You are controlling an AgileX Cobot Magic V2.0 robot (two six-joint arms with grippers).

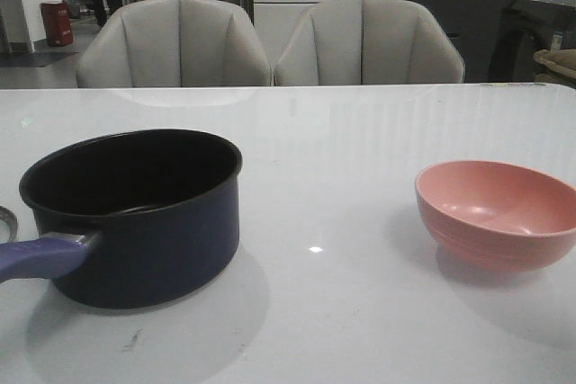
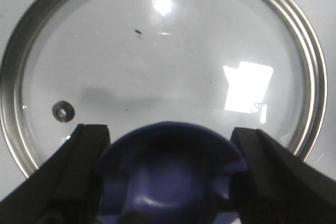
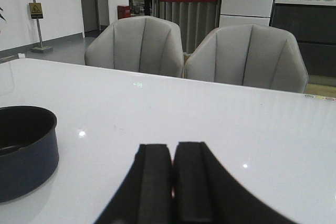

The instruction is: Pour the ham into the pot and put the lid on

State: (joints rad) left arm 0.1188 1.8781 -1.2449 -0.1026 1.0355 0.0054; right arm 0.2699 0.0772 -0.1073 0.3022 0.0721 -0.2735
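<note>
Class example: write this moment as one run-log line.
left gripper: open around lid knob | right gripper: shut, empty | pot: uncovered | pink bowl: no ham visible

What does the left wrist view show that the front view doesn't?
Only the left wrist view shows the lid lying flat on the table, with the left end effector open, its fingers either side of the knob. Only the front view shows the pot, uncovered, and the bowl; no ham can be made out in either. Both share the white table; the front view catches only a sliver at its left edge, probably the lid's rim.
</note>
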